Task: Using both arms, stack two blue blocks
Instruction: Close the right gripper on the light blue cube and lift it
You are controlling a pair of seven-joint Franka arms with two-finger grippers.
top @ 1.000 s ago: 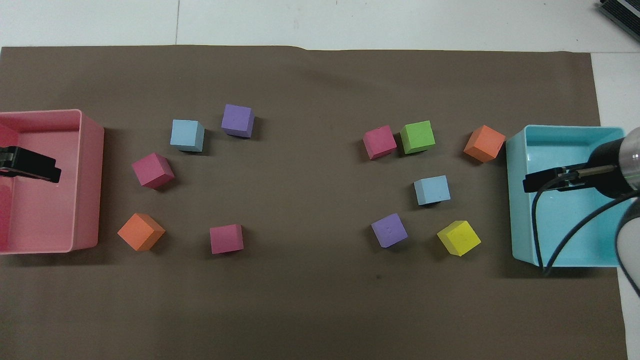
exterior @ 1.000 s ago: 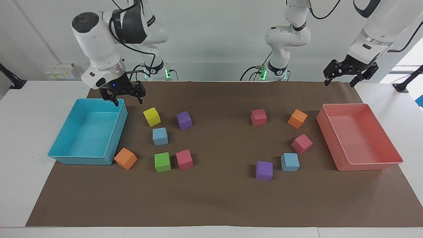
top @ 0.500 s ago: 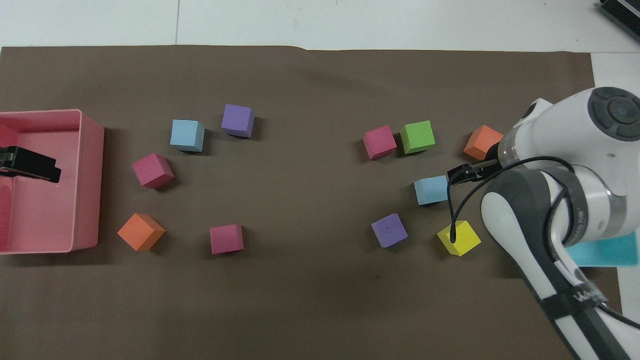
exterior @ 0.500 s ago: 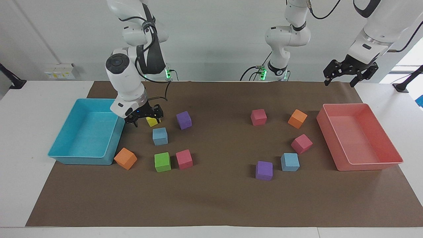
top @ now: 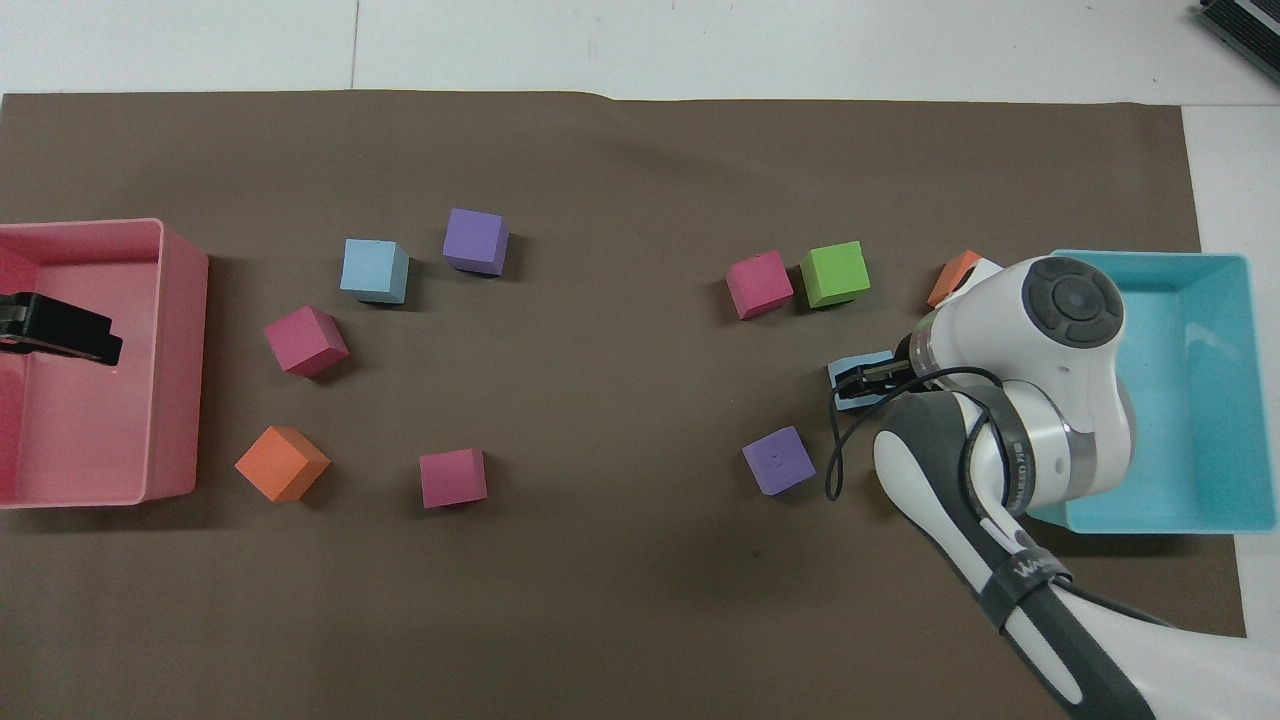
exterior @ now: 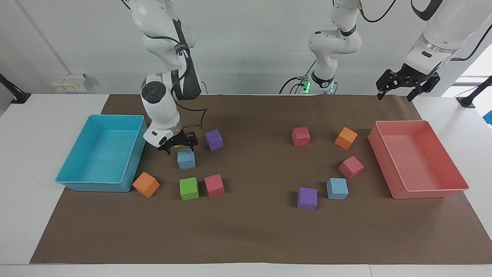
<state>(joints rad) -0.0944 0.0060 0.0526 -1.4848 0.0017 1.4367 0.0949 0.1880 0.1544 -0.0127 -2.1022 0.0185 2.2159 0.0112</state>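
Just above the blue block (exterior: 186, 159) beside the turquoise tray (exterior: 100, 154), the right gripper (exterior: 178, 144) hovers with jaws spread, the block directly beneath, while the left gripper (exterior: 407, 82) waits over the pink tray (exterior: 423, 192), jaws open.

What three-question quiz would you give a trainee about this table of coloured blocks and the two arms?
1. True or false: the two blue blocks are already stacked.
2. The right gripper is over: A) the pink tray, B) a blue block, C) the green cube.
3. How many pink cubes lie on the brown paper?
Key: 1 false; 2 B; 3 three.
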